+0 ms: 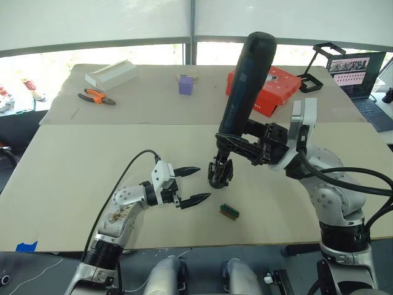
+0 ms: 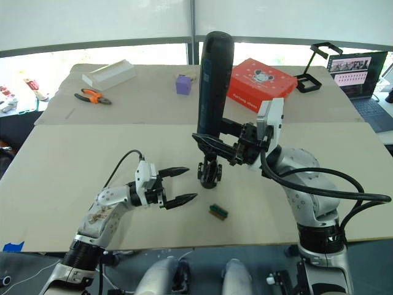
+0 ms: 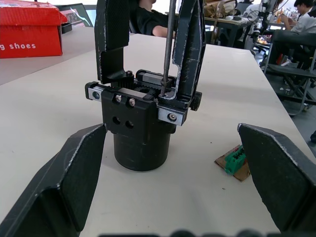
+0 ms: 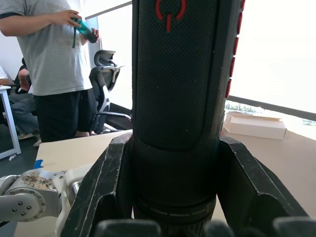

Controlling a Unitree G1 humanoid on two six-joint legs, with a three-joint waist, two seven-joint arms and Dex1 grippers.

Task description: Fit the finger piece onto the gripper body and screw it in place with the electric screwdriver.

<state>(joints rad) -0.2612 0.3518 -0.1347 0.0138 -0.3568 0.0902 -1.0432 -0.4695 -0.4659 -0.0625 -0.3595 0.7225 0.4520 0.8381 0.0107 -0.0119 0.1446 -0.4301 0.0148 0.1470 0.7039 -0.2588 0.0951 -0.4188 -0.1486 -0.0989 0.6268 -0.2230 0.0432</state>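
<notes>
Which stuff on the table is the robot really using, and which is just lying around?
Being used:
- electric screwdriver, held upright in the right gripper
- gripper body, with the bit down in its top
- finger piece, standing on the gripper body

Just lying around:
- green-and-brown block
- orange pliers
- red box
- purple cube
- white box

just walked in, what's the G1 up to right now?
Screw-fastening step. The right gripper holds the electric screwdriver upright, its bit down on the top of the gripper body, which stands on the table. The finger piece looks already seated there. The left gripper hovers open beside the body, holding nothing. A small green-and-brown block lies nearby.
</notes>
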